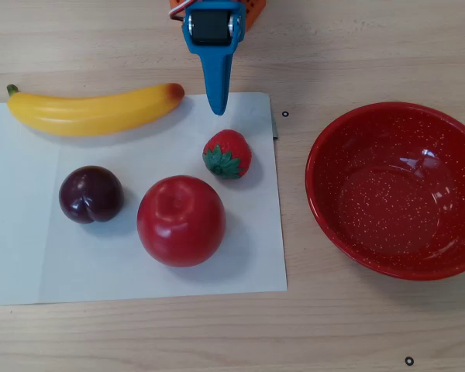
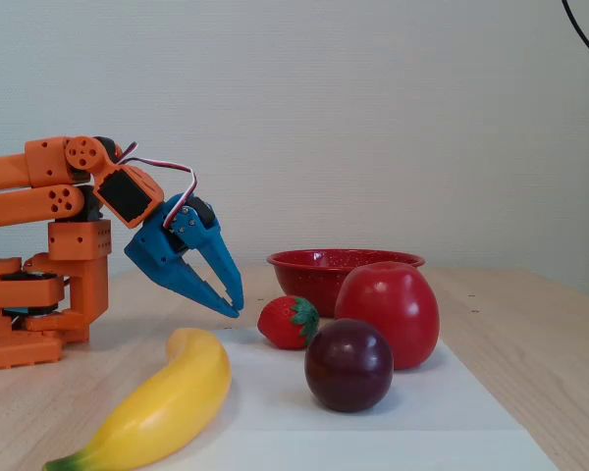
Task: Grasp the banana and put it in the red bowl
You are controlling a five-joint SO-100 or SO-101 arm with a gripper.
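on the wooden table's far edge the gripper point(image 2: 234, 306) hangs with jaws together, and the banana point(image 1: 93, 112) looks glossy, stiff, light: take its middle.

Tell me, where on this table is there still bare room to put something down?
Free patches: the wood strip between the paper sheet and the red bowl, and the paper's near edge below the apple and plum. The bowl is empty too. It is crowded between the banana, the strawberry and the gripper.
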